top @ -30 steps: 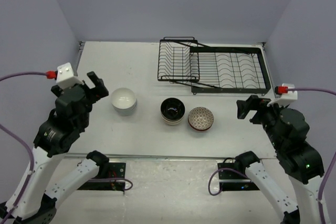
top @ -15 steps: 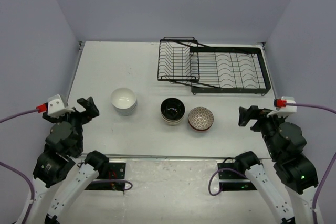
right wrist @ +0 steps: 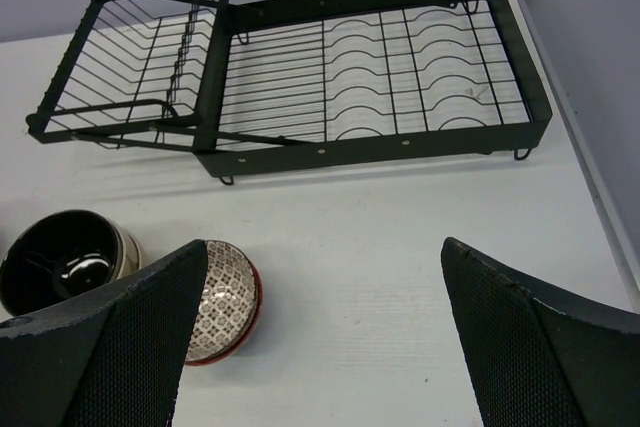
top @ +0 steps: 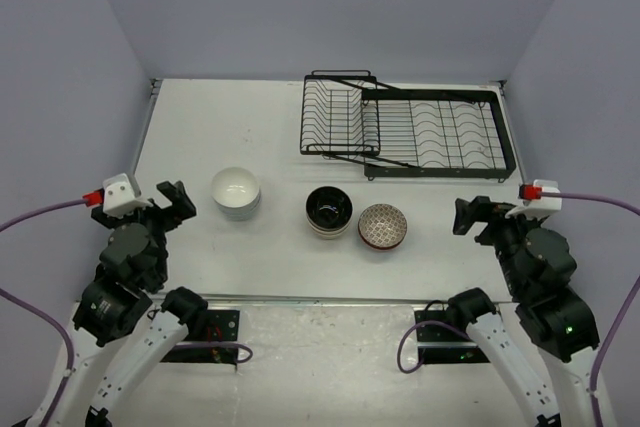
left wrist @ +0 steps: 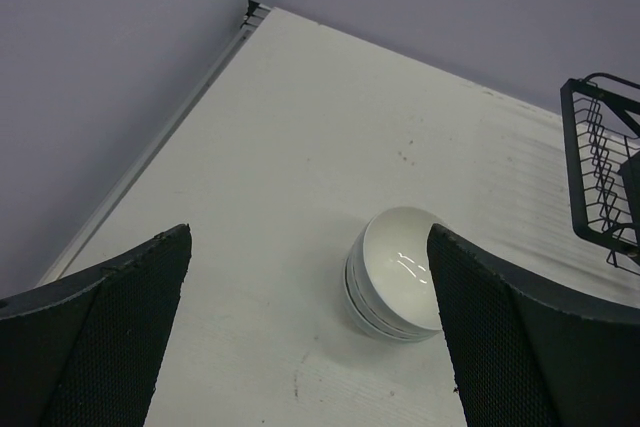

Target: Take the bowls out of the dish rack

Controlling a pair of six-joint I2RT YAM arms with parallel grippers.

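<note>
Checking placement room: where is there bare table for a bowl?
Bare: far-left table, behind the white bowl stack and left of the dish rack; also right of the red-patterned bowl. Crowded: between it and the black-inside bowl.

A black wire dish rack fills the far right of the white table. On the rack's near side three obstacles stand in a row: a stack of plain white bowls off to the left, then a black-lined bowl stack and a reddish-brown patterned bowl just beside each other. Bare tabletop lies left of the rack, with a passable strip between rack and bowls.
</note>
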